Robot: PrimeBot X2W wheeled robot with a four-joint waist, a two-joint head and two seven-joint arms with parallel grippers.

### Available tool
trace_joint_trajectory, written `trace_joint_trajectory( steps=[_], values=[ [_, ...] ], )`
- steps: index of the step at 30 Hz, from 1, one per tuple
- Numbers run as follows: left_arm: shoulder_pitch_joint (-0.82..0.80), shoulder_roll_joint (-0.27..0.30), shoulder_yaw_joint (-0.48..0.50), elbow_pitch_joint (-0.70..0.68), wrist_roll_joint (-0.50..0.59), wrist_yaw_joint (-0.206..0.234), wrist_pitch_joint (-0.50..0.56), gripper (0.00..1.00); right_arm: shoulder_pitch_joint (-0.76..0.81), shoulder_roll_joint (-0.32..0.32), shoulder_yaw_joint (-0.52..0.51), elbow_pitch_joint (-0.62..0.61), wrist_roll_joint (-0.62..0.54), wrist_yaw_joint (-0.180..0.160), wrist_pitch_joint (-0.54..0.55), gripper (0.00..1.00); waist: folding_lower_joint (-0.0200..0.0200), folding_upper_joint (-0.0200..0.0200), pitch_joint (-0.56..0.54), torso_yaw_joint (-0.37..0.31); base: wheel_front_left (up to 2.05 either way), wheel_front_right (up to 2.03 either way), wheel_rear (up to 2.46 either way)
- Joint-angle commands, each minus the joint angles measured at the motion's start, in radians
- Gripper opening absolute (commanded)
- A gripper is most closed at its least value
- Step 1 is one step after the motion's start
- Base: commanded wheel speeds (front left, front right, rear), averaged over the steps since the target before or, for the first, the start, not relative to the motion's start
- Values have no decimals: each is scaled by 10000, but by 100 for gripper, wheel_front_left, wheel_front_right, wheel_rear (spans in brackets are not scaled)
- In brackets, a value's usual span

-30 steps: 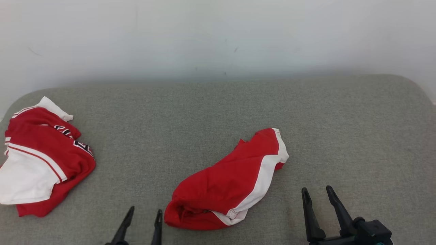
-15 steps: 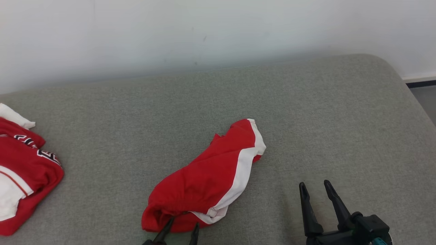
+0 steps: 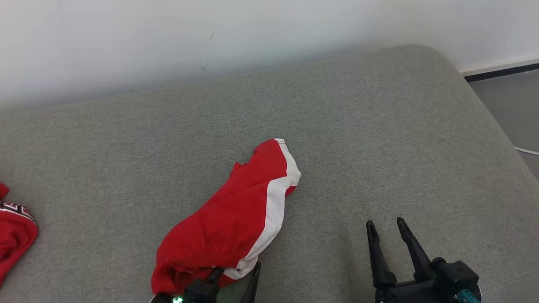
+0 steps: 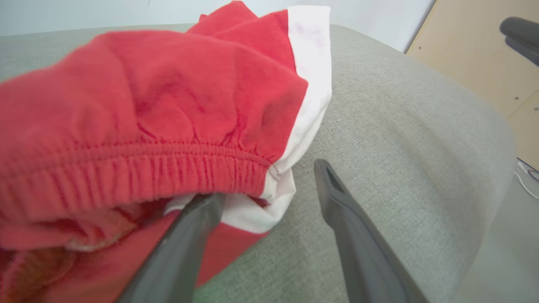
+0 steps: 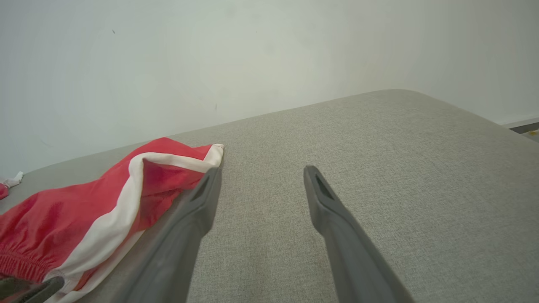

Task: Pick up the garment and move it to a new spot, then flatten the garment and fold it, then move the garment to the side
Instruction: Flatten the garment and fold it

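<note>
The garment (image 3: 236,214) is a pair of red shorts with a white stripe (image 3: 276,202). It lies in a crumpled heap on the grey cushion (image 3: 379,126), near the front edge. One end points to the wall (image 3: 168,33). The stretchy waistband (image 4: 126,176) is at the near end, close to the robot.

The left gripper (image 3: 237,268) is right at that near end. Its jaws are wide open and it holds nothing yet. One finger (image 4: 189,235) pokes in under the waistband and touches the cloth. The other finger (image 4: 349,219) is over bare cushion just beside the shorts. I think it sits this way so the thick waistband ends up between the two fingers. That band is a good place to grab, because it is bunched and should not slip out easily. So this looks like the first step: get hold of the shorts to pick them up.

The right gripper (image 3: 385,221) is wide open too, and empty. It hangs over bare cushion to the right of the shorts, apart from them. I guess it waits there, out of the way, until the shorts need spreading flat.

Other red cloth (image 3: 12,231) lies at the far left, well apart. The big bare patch on the right looks like room for the new spot.
</note>
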Motion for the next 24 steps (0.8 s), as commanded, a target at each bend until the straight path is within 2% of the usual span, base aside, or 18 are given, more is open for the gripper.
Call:
trace_joint_trajectory(
  steps=[1, 3, 4, 5, 6, 10, 16, 20, 24],
  values=[
    [-183, 0, -35, 50, -63, 18, -38, 100, -87, 31, 33, 15, 51, -22, -4, 100, 0, -1, 23, -81, 0, 0, 0],
    [-263, -1, -152, 181, -230, 18, -36, 100, -93, 29, 35, 32, 61, -22, -4, 100, 0, -1, 12, -106, 0, 0, 0],
    [-318, 2, -246, 276, -259, 16, -38, 84, -91, 31, 36, 38, 64, -22, -4, 100, 0, -1, 2, -109, 0, 0, 0],
    [-410, -6, -308, 304, -263, 17, -38, 44, -84, 31, 29, 38, 63, -22, -4, 100, 0, -1, -6, -103, 0, 0, 0],
    [-485, -1, -342, 333, -330, 16, -38, 0, -71, 33, 10, 35, 61, -22, -4, 100, 0, -1, -17, -87, 0, 0, 0],
    [-639, -2, -442, 99, -375, 40, -38, 0, 28, 31, -172, -12, 73, -22, -4, 100, 0, -1, -60, 150, 0, 0, 0],
    [-863, 57, -303, -1011, -59, 17, -38, 0, 64, 31, -242, -13, 248, -22, -4, 100, 0, -1, -128, 689, 0, 0, 0],
    [-1228, 420, -94, -1719, 118, 0, -38, 0, 21, 30, -254, 1, 333, -22, -4, 100, 0, -1, -151, 972, 0, 0, 0],
    [-1884, 1066, 177, -1972, 36, -1, -17, 0, -129, 31, -235, 29, 327, -22, -4, 100, 0, -1, -101, 1068, 0, 0, 0]
  ],
)
